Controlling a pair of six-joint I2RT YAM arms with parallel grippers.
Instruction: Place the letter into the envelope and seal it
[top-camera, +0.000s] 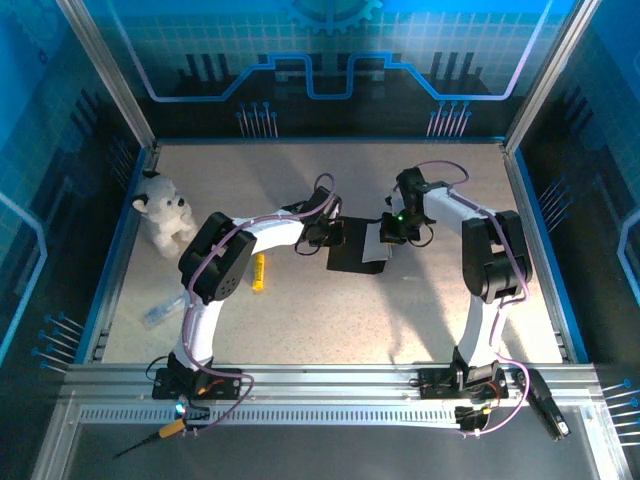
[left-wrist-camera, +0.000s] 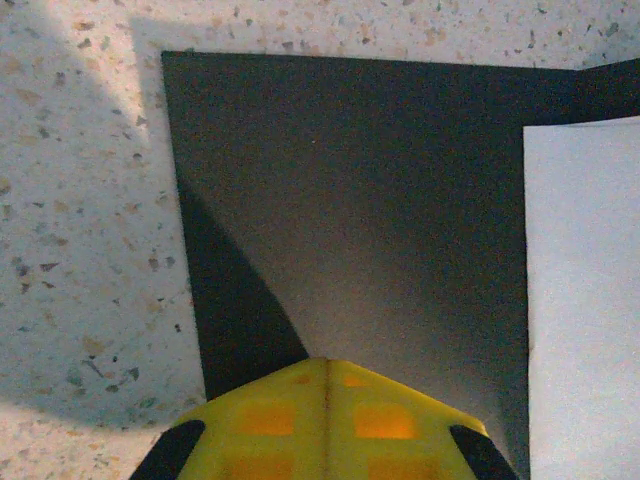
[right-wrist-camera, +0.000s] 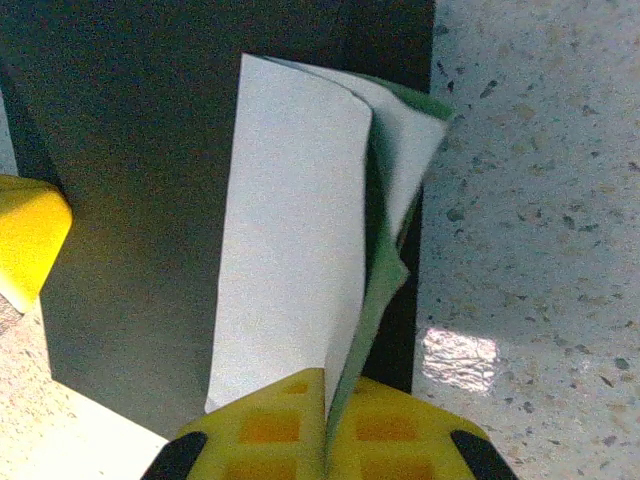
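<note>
The black envelope (top-camera: 350, 256) lies flat mid-table. In the left wrist view the envelope (left-wrist-camera: 350, 200) stretches out ahead of my left gripper (left-wrist-camera: 327, 366), whose yellow fingers are shut, most likely pinching the envelope, the tips over the envelope's near edge. The white letter (left-wrist-camera: 585, 300) rests on the envelope's right part. My right gripper (right-wrist-camera: 327, 382) is shut on the letter (right-wrist-camera: 290, 230), which is folded, with its green-edged side bowing up from the envelope (right-wrist-camera: 140, 200). From above, the left gripper (top-camera: 335, 235) and the right gripper (top-camera: 392, 232) face each other across the envelope.
A white plush toy (top-camera: 165, 212) sits at the far left. A small yellow stick (top-camera: 259, 271) lies beside the left arm, and a clear plastic item (top-camera: 163, 312) lies near the left rail. Metal frame walls bound the table.
</note>
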